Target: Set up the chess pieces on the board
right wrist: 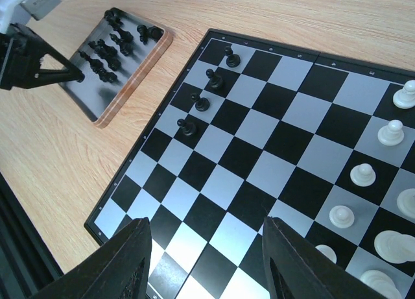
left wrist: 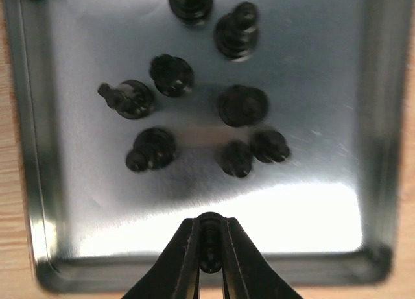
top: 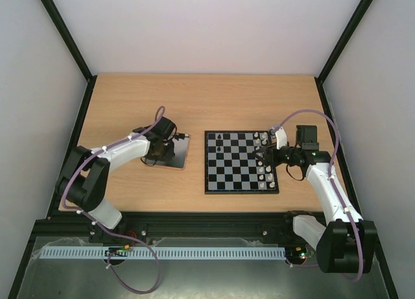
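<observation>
Between the fingertips of our left gripper (left wrist: 209,224), a tiny black chess figure (left wrist: 209,247) appears to be pinched. The fingers are drawn narrow around it, just above the near rim of a shallow, shiny grey metal tray (left wrist: 311,85). Ahead of that hand, several loose black figures (left wrist: 243,104) are scattered over the tray floor. Beyond the tray, to the right of the hand, lies the flat, square, black-and-grey chequered chessboard (top: 241,182), set apart from the tray.

Our right gripper (right wrist: 204,224) hangs over the board's near edge with its fingers spread wide, holding nothing. Far ahead of it and to its left, four upright black figures (right wrist: 201,102) stand in a line near the board edge closest to the tray. Cream-white figures (right wrist: 363,174) stand to that hand's right.

We judge the step in hand to be lifting the pinched figure out and carrying it to the board. To do it well, we would:
- raise it straight up until it is above the tray rim;
- keep the grip firm while crossing to the board;
- lower it base first onto a free square beside the standing black ones;
- let go only once it stands.

The held figure's long axis seems to run along the gap between the fingers, in line with them. We cannot tell which end is its base. Among the loose ones, a toppled figure (left wrist: 126,98) lies on its side, its narrow end pointing to the hand's left.
</observation>
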